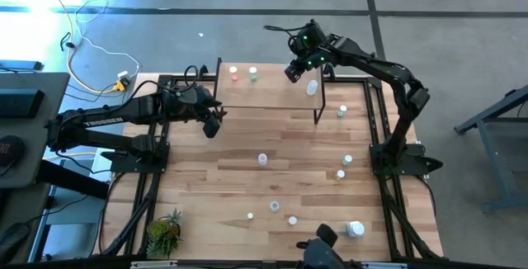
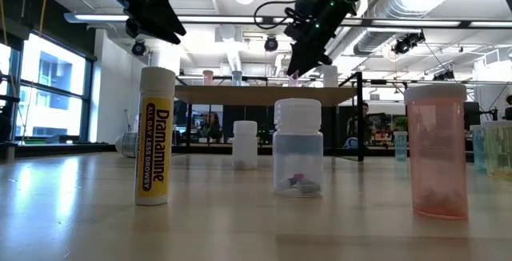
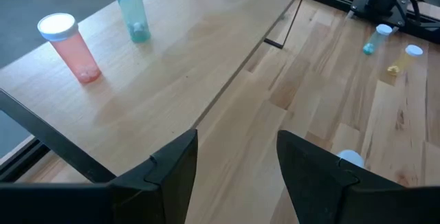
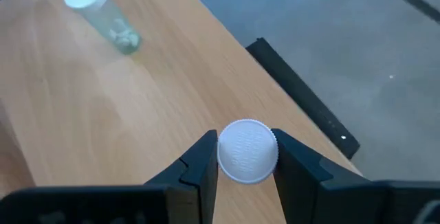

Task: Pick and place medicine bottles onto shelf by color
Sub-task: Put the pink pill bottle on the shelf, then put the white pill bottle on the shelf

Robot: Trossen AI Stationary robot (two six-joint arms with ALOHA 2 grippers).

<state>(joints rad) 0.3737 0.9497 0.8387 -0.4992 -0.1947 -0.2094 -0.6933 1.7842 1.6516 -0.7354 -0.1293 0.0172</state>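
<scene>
The shelf stands at the table's far middle. On it are a red bottle, a green bottle and a white bottle. My right gripper hangs over the shelf between the green and white bottles, shut on a white-capped bottle. The green bottle shows ahead of it. My left gripper is open and holds nothing. It hovers off the shelf's near left corner, looking at the red bottle and the green bottle. My right gripper pinches the bottle's round white cap between its two fingers, one on each side of the cap's rim. The fingers slant down from the table's right. The cap hides the bottle's body, so I cannot tell whether its base touches the shelf.
Several small bottles stand loose on the table: in the middle, near the front, and along the right side. A larger white bottle is at the near right. A potted plant sits at the near left.
</scene>
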